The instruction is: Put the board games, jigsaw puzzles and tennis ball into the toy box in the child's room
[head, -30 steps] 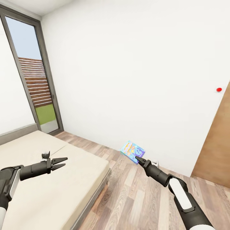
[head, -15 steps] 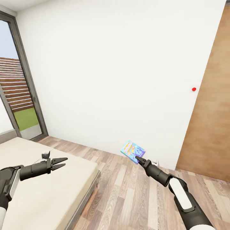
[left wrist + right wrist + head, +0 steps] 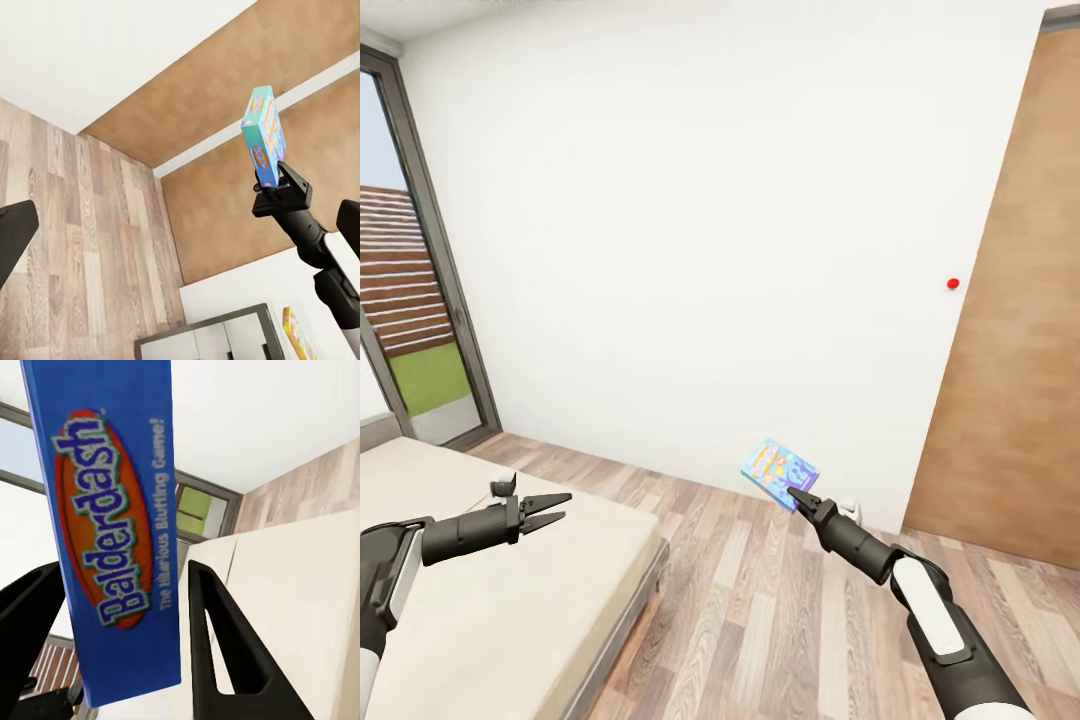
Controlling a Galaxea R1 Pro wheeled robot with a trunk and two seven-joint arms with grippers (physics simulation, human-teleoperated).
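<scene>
**Board game carried in our right gripper, left one empty**

Board game [image 3: 779,473], the light-blue box with the orange logo, was held up in our right gripper [image 3: 797,497] out ahead of us, above the wood-plank floor [image 3: 780,610] and in front of the white wall [image 3: 700,230]. In the right wrist view the box edge [image 3: 112,532] read "Balderdash", blue with an orange oval, and it sat between the two dark fingers [image 3: 225,652], which were closed against it. From the left wrist view we saw the same box [image 3: 264,136] standing upright on its edge, clamped at its lower end by the right gripper [image 3: 279,184].

Our left gripper [image 3: 552,508] hung over the near corner of the bed [image 3: 510,610], fingers parted a little, nothing between them. One dark finger [image 3: 13,234] showed at the edge of the left wrist view, with floor behind it.

Bed had a plain cream cover, near the left arm. Glass door [image 3: 415,300] with a dark frame stood at the far left, with slatted fence and grass outside. Wooden door [image 3: 1010,330] was at the right, and a small red dot [image 3: 953,284] sat on the wall just beside it. Low in the left wrist view we made out a yellow-orange box [image 3: 298,335] on a white surface; which game it was we could not tell.
</scene>
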